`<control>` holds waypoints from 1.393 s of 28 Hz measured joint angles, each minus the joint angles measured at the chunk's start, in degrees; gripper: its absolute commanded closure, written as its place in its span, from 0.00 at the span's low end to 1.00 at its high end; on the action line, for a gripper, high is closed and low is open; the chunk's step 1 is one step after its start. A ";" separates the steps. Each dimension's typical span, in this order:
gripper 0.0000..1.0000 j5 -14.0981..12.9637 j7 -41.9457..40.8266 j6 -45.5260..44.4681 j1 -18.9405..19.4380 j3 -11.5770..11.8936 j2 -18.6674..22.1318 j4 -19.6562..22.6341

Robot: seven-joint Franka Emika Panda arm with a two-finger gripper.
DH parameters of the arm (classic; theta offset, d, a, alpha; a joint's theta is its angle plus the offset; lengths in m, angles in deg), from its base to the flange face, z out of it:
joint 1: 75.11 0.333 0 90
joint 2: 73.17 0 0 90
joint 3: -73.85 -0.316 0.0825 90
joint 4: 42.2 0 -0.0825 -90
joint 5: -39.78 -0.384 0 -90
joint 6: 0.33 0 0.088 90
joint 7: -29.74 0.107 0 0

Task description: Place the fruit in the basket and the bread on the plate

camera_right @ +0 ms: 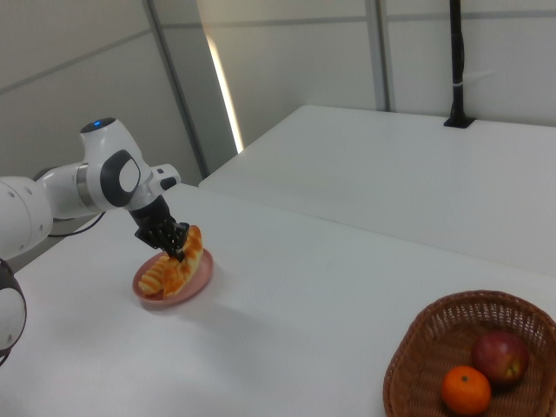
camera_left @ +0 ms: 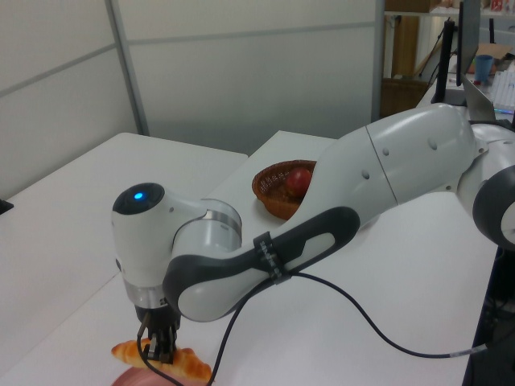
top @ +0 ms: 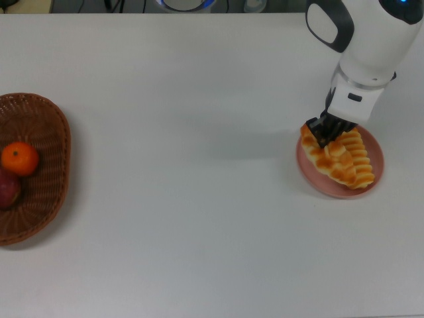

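Over the pink plate (top: 306, 167) with its ribbed loaf (top: 360, 156), the pincer (top: 322, 134) pinches the braided loaf (top: 326, 161).

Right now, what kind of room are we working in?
Probably an office or lab: plain white tables, grey partition wall panels, and a shelf with clutter at the left view's right edge.
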 measured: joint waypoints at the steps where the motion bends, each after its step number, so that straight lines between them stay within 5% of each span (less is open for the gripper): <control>1: 0.12 0.19 0.20 0.21 0.05 0.00 -0.26 0.00; 2: 0.00 0.31 0.36 0.33 0.06 0.00 -0.47 0.00; 13: 0.00 0.36 1.31 -0.08 0.07 0.12 -0.52 -0.26; 22: 0.00 -3.77 0.07 -16.44 -1.91 0.69 7.43 -2.20; 31: 0.00 -8.19 -9.75 -36.74 -12.80 1.32 19.66 -2.38; 36: 0.00 -8.20 -13.63 -41.03 -20.49 2.42 22.09 -2.09; 39: 0.00 -8.23 -17.88 -43.02 -22.85 5.49 22.12 -1.95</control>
